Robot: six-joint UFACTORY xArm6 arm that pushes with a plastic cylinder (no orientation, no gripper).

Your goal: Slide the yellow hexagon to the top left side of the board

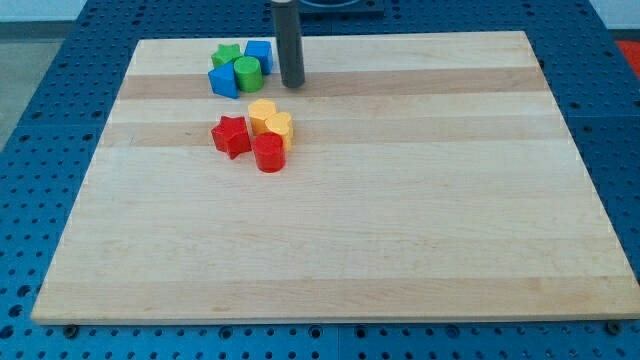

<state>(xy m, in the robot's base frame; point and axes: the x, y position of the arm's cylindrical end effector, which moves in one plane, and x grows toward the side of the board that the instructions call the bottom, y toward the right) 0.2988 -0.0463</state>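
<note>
rod [288, 40] cut off at the view's top, green star [226, 54] partly hidden behind neighbouring blocks

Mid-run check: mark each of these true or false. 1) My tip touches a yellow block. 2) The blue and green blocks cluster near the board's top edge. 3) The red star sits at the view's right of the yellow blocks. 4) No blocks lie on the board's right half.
1) False: my tip stands apart, above the yellow hexagon, right of the green cylinder.
2) True: blue cube, green star.
3) False: the red star is at their left.
4) True for the board.
</note>
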